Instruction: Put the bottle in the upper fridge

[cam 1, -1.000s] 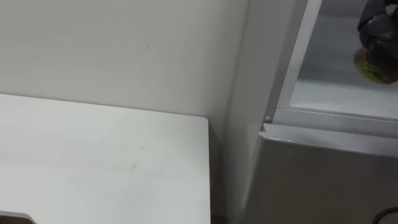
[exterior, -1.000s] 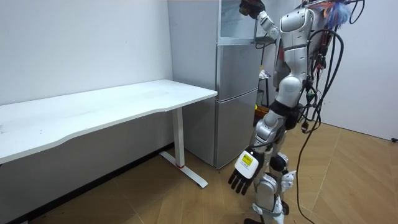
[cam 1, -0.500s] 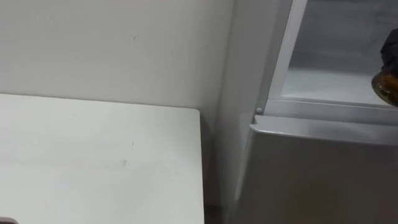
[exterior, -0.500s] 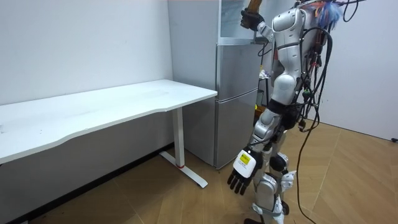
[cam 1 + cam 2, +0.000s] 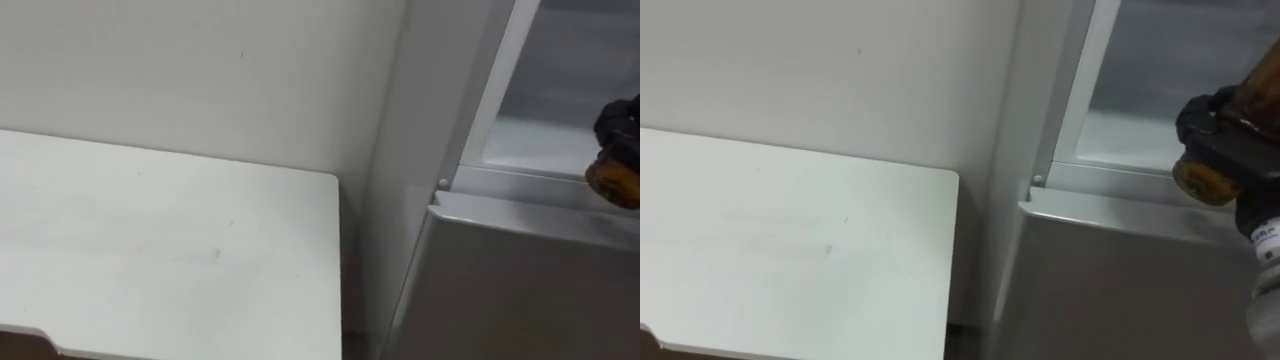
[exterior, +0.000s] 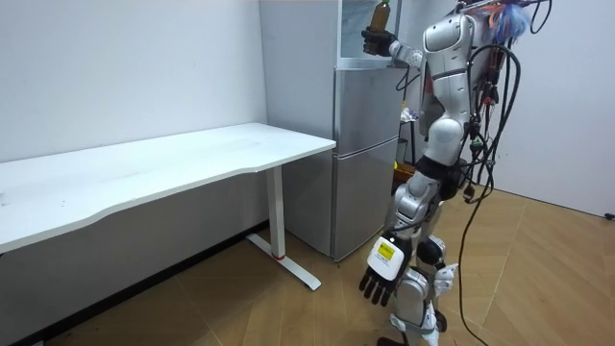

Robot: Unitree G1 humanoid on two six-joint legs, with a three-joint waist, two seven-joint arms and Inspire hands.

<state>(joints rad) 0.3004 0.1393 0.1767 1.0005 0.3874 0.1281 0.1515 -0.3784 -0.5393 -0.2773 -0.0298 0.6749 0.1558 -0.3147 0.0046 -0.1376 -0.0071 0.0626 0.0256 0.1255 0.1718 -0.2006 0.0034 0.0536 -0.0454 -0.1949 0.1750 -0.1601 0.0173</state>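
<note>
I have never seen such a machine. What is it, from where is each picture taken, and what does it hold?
It is a humanoid robot standing before a grey fridge. The room view comes from a camera standing in the room; the two eye views come from the robot's head, looking down. Its right hand is curled round a brown bottle, held at the fridge's open upper part. Its left hand hangs open by its leg. The white table beside the fridge bears nothing.

The bottle [image 5: 1203, 182] runs off the right eye view's edge, its middle hidden by the right hand [image 5: 1232, 138].
</note>
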